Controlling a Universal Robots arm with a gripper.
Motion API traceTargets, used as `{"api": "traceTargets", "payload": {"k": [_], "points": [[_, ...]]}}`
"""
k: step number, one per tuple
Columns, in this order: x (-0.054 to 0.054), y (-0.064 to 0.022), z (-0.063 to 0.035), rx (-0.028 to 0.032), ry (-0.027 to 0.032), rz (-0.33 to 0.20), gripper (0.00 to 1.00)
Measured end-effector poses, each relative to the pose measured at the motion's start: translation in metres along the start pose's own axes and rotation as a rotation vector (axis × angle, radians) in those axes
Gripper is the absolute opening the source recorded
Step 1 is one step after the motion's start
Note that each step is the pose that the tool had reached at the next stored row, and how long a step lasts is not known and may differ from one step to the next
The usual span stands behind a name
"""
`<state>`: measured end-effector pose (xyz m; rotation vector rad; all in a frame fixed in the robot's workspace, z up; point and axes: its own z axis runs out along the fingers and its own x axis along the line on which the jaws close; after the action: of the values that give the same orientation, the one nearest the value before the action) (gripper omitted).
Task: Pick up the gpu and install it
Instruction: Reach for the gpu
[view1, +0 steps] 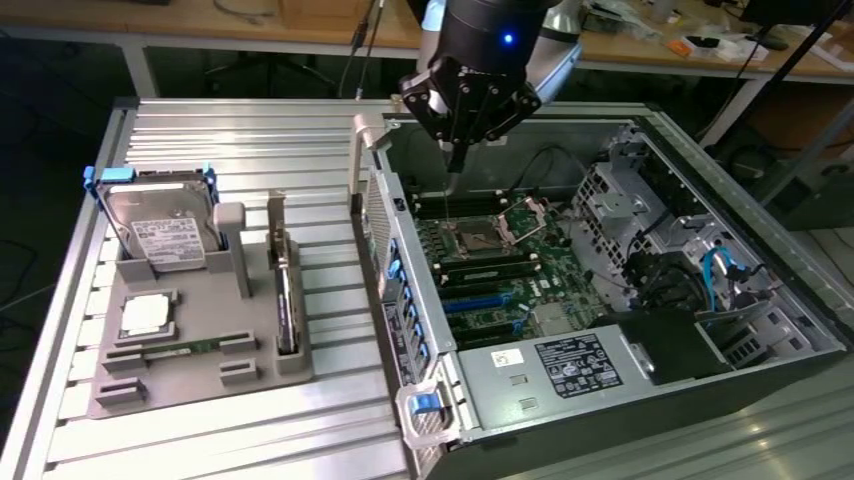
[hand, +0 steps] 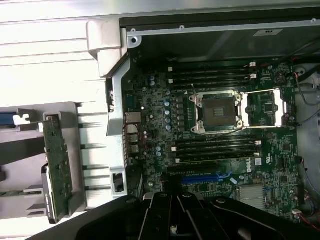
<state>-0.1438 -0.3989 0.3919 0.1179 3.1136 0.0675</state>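
The gpu stands on edge in a slot of the grey holder, to the exterior view's left of the open computer case. In the wrist view the gpu shows as a long green board beside the case wall. My gripper hangs over the far end of the motherboard inside the case, well apart from the gpu. Its fingers are shut with nothing between them. In the wrist view my gripper shows beside the blue expansion slot.
A silver hard drive, a processor chip and a narrow memory stick also sit in the grey holder. The case's side wall stands between holder and motherboard. The processor socket lies open, with cables at the exterior view's right.
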Motion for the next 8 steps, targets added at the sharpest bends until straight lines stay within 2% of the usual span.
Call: {"api": "traceTargets", "payload": {"k": [8], "points": [[0.0026,-0.0002,0.0002,0.0000,0.0003,0.000,0.11]]}}
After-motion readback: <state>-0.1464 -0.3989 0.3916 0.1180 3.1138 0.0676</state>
